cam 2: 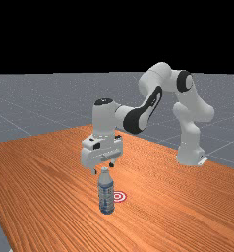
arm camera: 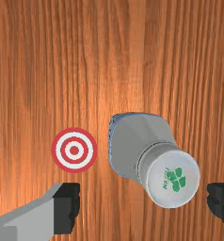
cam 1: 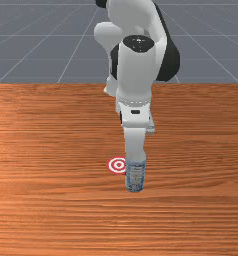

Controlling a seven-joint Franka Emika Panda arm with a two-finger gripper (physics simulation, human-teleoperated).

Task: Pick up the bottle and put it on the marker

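Observation:
In the front view the gripper (cam 1: 135,145) is over the top of the bottle (cam 1: 135,176), whose labelled lower part shows. From the far view, the gripper (cam 2: 103,170) stands open around the level of the cap of the upright bottle (cam 2: 106,194). The wrist view has the white cap with a green clover on the bottle (arm camera: 137,141), between the two spread fingers of the gripper (arm camera: 143,204), touching neither. The red and white ringed marker (arm camera: 74,150) lies flat beside the bottle; it is the marker (cam 1: 118,165) at the bottle's left in the front view.
The wooden table (cam 1: 51,150) extends around the bottle and marker. The arm's base (cam 2: 190,155) stands on the far view's right, with the raised links reaching over the table.

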